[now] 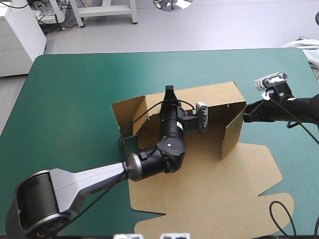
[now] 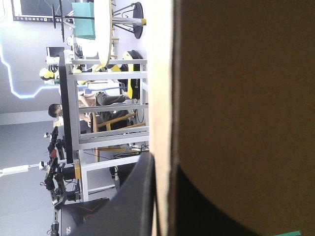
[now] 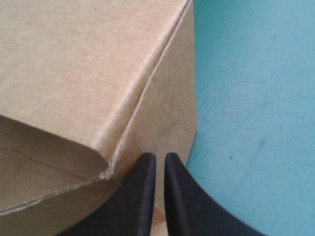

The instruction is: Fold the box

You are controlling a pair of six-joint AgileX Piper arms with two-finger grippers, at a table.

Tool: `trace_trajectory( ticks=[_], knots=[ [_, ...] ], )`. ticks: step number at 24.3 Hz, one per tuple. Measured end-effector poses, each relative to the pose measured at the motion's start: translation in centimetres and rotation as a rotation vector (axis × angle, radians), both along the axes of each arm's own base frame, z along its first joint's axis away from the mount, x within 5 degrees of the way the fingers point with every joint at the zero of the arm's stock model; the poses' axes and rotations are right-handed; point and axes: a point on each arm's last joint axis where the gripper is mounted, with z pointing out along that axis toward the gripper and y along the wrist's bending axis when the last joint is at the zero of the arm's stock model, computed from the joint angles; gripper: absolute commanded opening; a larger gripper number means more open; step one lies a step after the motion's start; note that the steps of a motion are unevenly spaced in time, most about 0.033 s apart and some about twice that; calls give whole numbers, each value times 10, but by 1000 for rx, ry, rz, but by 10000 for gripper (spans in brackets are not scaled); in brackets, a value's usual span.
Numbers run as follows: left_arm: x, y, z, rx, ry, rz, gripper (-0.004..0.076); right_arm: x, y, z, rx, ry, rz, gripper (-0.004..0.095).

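Item: the box [image 1: 199, 164], brown cut board, partly set up, lying near the middle of the table and somewhat toward its right side. Far wall [image 1: 214, 94] raised and standing upright; right end wall [image 1: 233, 132] raised, meeting the far wall at a corner; left end flap [image 1: 127, 114] also standing, angled outward. Lid panel flat on the cover, spreading toward the near edge with its shaped tabs showing. Left gripper [image 1: 169, 90]: reaches in over the tray floor from the near left, black fingers up at the top edge of the far wall; in the left wrist view the board [image 2: 236, 98] runs edge-on between the two fingers [image 2: 140, 196], which are pinched onto it, one on each face. Right gripper [image 1: 245, 113]: comes in from the right at the far right corner of the box; in the right wrist view its fingers [image 3: 142, 196] stand all but together at that corner [image 3: 74, 64], a thin strip of brown in the slit between them. Support: teal-green cover [image 1: 75, 89], bare around the box. Other: a pale crumpled cloth [image 1: 306, 50] at the table's far right corner, well apart from the box.
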Motion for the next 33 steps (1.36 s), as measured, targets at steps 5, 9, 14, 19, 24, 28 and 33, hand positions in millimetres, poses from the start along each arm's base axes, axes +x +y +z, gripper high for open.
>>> trace_trajectory(
  ticks=[5,9,14,19,24,28,33],
  knots=[
    [0,0,0,1,0,0,-10,-5,-2,-5,-98,20,95,478],
    [0,0,0,1,0,0,-10,-8,-1,-6,-131,22,151,468],
    [0,-1,0,4,-1,-6,-10,-13,-3,-11,-153,91,174,468],
    [0,-1,-1,27,8,-18,-10,-15,-2,-11,-143,103,178,469],
    [0,-1,0,36,5,-27,-10,-11,3,-10,-87,74,200,469],
    [0,-1,0,36,4,-28,-10,0,5,-16,-21,62,181,468],
    [0,-2,0,31,5,-34,-10,11,4,-21,17,53,127,257]
  ],
)
